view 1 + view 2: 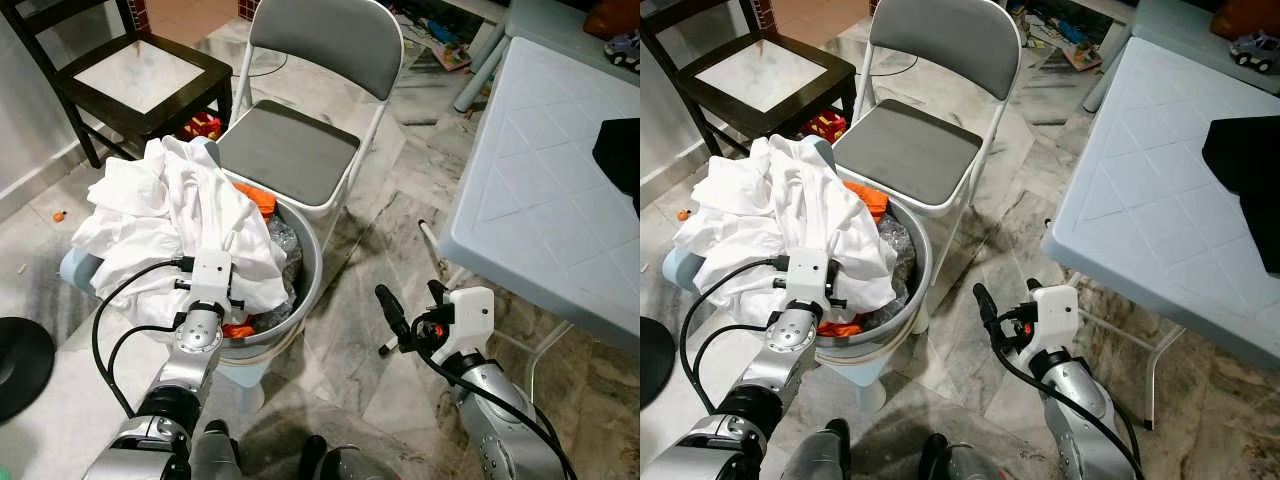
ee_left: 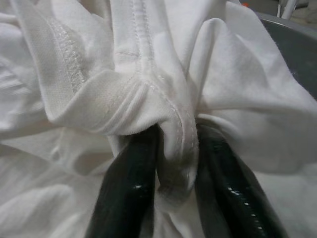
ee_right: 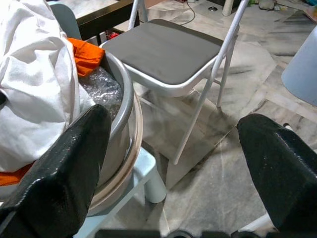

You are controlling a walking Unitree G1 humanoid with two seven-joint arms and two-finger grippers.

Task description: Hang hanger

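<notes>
Fingers of my left gripper (image 2: 176,198) are pinching a stitched fold of a white garment (image 1: 170,225), the seam bunched tight between the two black tips. That garment is heaped over the rim of a grey basin (image 1: 305,265), which sits on a pale blue stool (image 3: 148,181); orange cloth (image 1: 258,200) and some crinkled clear plastic (image 3: 101,89) lie in the basin beneath it. I judge that I am holding the fold so the garment can be lifted clear of the pile. My right gripper (image 1: 412,308) hangs low over the floor just beside the basin, its fingers spread wide and holding nothing, ready, I think, to help once the cloth comes up. I cannot make out a hanger anywhere here; it may be buried under the white cloth, so the hanging step looks not yet begun. Behind the basin stands a grey folding chair (image 1: 300,150) with a white frame, and further back on my left a dark wooden chair (image 1: 135,75). On my right is a pale blue plastic desk (image 1: 540,190) with a black cloth (image 1: 620,150) lying on it. The floor (image 1: 400,180) is marbled tile, with small toys and clutter scattered at the far side of the room.
</notes>
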